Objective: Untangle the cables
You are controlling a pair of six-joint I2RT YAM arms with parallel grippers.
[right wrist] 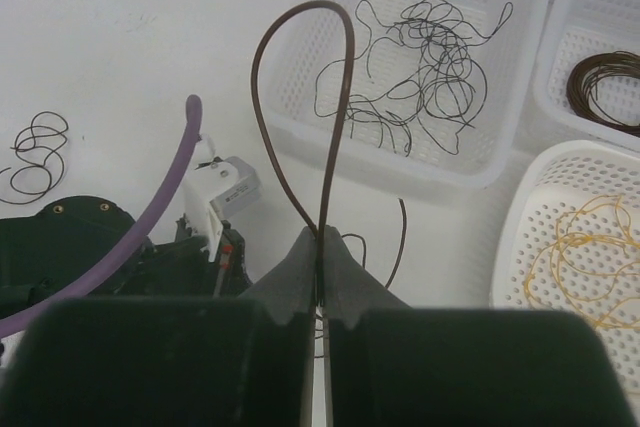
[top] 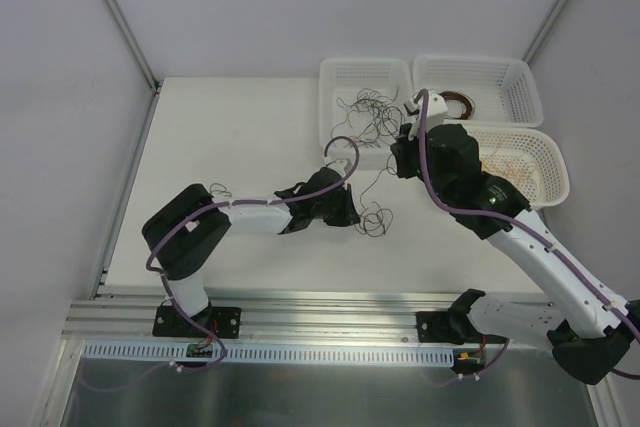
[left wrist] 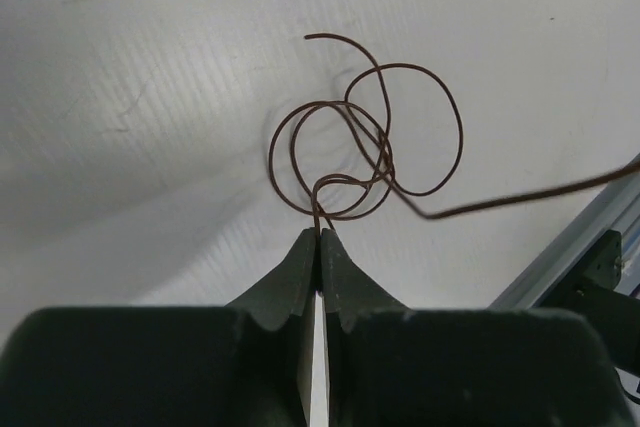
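While L jaws pinch brown cable point(left wrist: 386, 142), R jaws pinch brown loop point(right wrist: 337, 127).

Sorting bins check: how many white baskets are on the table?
3: far-left basket with black wires, far-right basket with a brown coil, nearer right basket with yellow wires. None seems hidden.

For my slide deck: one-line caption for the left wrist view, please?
Left tool shut on a looping dark brown cable, white table beneath.

Three white mesh baskets point(top: 365, 63), seemingly touching, at far right of white table point(top: 230, 147)
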